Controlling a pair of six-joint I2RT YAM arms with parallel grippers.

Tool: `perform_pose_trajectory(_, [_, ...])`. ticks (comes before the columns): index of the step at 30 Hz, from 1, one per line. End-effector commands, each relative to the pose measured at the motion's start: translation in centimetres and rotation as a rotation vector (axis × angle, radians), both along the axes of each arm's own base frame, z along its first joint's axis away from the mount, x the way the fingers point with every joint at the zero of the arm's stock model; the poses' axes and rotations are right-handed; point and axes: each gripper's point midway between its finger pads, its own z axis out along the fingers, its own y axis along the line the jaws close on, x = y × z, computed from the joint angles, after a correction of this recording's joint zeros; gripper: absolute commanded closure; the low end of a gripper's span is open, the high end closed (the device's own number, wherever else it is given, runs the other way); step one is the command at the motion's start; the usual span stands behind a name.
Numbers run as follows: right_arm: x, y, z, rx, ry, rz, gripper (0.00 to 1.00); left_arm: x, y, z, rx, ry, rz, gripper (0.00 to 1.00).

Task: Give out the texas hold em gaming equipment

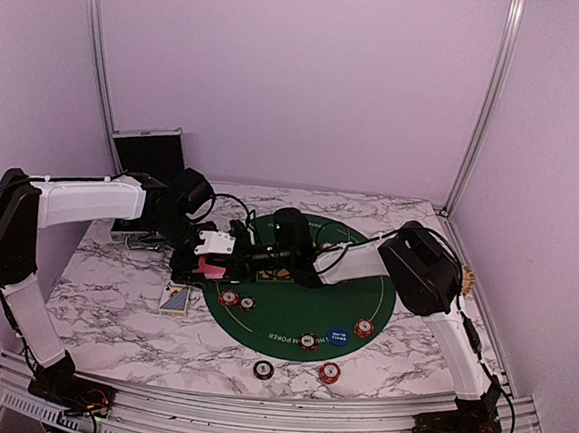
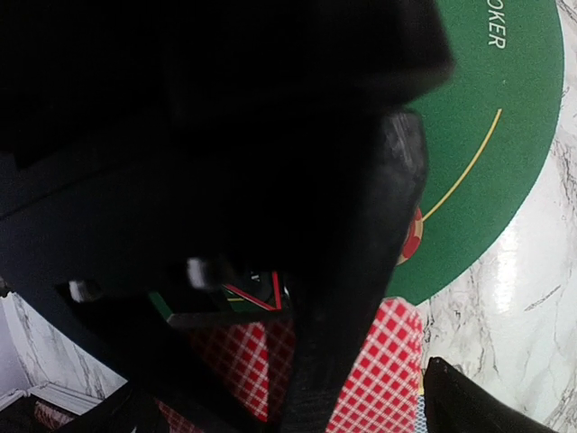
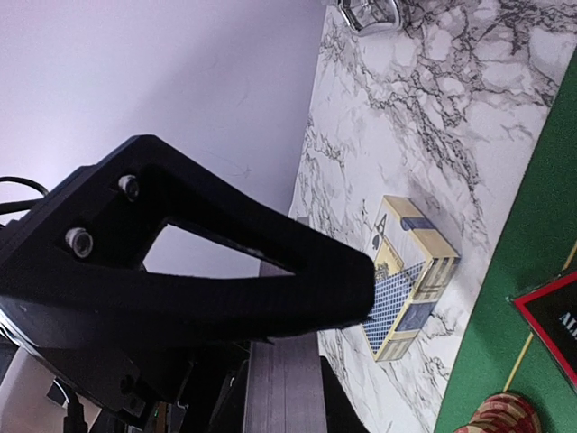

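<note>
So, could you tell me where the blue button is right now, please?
In the top view the blue button lies on the near edge of the green mat, toward the right arm's side, between a black chip and a red chip.

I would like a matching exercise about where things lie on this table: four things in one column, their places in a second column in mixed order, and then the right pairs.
Things
1. blue round plastic button
2. cream-and-blue cardboard card box
3. silver-edged black case
4. nearly black round poker chip

Places
A. on the bare marble table, in front of the green felt mat
B. at the table's back left
C. on the mat, near its front edge
D. on bare marble, just left of the mat

Pairs: 1-C, 2-D, 3-B, 4-A
</note>
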Motion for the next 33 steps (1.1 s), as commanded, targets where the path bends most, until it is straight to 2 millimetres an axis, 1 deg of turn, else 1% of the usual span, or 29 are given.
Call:
perform_pose_trajectory(1, [0.3,0.0,1.8,0.048,-0.038,0.004,0.9,0.9,0.3,-0.2,0.049,-0.017,0.011,0.04])
perform_pose_trajectory(5, [0.3,-0.1,1.7,0.049,-0.033,0.004,0.9,1.0,0.3,0.0,0.047,-0.023,0.017,0.11])
perform_pose_trajectory(8, [0.3,-0.2,1.6,0.048,-0.029,0.004,0.9,1.1,0.4,0.1,0.044,-0.028,0.021,0.13])
perform_pose_trajectory(10, [0.3,-0.3,1.5,0.049,-0.026,0.004,0.9,1.2,0.6,0.0,0.047,-0.038,0.026,0.13])
perform_pose_trajectory(13, [0.2,-0.5,1.5,0.048,-0.028,0.003,0.9,1.7,0.7,0.6,0.024,-0.047,0.045,0.09])
perform_pose_trajectory(16, [0.2,-0.5,1.4,0.047,-0.027,0.002,0.9,1.9,0.7,0.7,0.018,-0.046,0.049,0.1])
perform_pose_trajectory(18, [0.2,-0.6,1.5,0.047,-0.028,0.002,0.88,1.9,0.4,0.7,0.008,-0.04,0.051,0.14])
perform_pose_trajectory(20, [0.2,-0.5,1.4,0.046,-0.025,0.001,0.86,1.9,0.0,0.9,-0.012,-0.03,0.056,0.21])
perform_pose_trajectory(26, [0.3,-0.6,1.2,0.048,-0.017,-0.004,0.81,1.9,-0.5,1.6,-0.048,-0.024,0.063,0.44])
perform_pose_trajectory(28, [0.4,-0.5,1.1,0.047,-0.013,-0.007,0.78,1.8,-0.5,1.7,-0.049,-0.022,0.067,0.45])
perform_pose_trajectory(31, [0.4,-0.5,0.9,0.045,-0.011,-0.011,0.7,1.7,-0.5,1.7,-0.05,-0.022,0.068,0.47])
perform_pose_trajectory(33, [0.5,-0.5,0.9,0.047,-0.01,-0.013,0.68,1.7,-0.4,1.7,-0.049,-0.022,0.071,0.49])
